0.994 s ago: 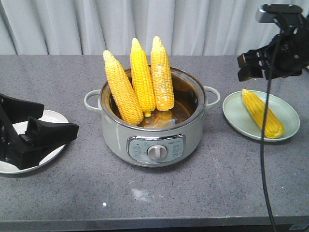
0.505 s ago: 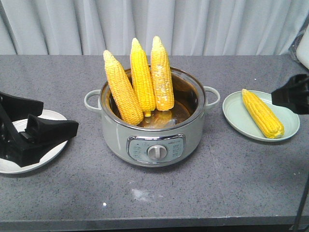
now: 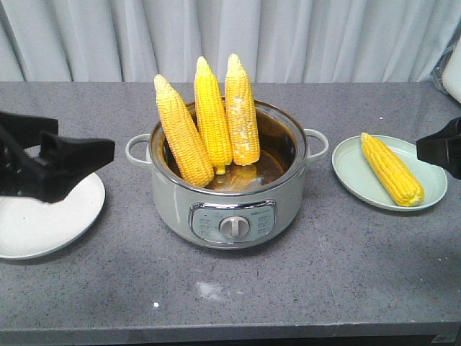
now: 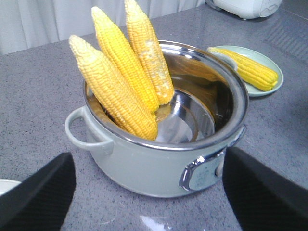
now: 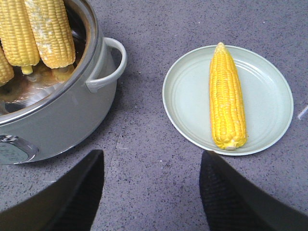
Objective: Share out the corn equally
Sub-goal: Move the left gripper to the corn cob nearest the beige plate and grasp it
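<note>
the left hand had lifted off the white plate and the right hand had drawn back toward the desk edge; both gaped wide and empty. three corn cobs leaned upright in the pot, and a fourth cob lay on the green plate. the cobs looked stiff, hefty and bumpy, and would probably grip best mid-length.

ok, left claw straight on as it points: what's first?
Probably the wall of the pot, below the leaning corn; the left claw aims at it. Height is unclear, so maybe its handle.
</note>
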Controlling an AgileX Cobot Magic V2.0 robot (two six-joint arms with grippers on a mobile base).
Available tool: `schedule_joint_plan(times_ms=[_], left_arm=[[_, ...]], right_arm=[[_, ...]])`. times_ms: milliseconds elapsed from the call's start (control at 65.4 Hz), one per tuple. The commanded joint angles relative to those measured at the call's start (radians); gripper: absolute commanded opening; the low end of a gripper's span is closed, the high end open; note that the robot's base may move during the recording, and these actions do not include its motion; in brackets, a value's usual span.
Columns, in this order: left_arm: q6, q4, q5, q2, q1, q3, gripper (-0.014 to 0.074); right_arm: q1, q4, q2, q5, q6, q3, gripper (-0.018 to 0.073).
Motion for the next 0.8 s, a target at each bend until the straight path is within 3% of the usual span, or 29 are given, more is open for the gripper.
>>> schedule_joint_plan(times_ms=[0, 413, 780], left_arm=[[-0.018, -0.037, -0.055, 0.046, -0.008, -0.078, 0.0591], [-0.035, -0.036, -0.095, 0.405, -0.004, -0.347, 0.0594], [-0.063, -0.037, -0.124, 0.617, -0.004, -0.509, 0.0594]], right_arm=[[-0.001, 0.012, -0.016, -0.046, -0.01, -0.024, 0.0417], [-0.001, 0.012, -0.016, -0.044, -0.01, -0.024, 0.0417], [-0.001, 0.012, -0.016, -0.043, -0.01, -0.024, 0.0417]])
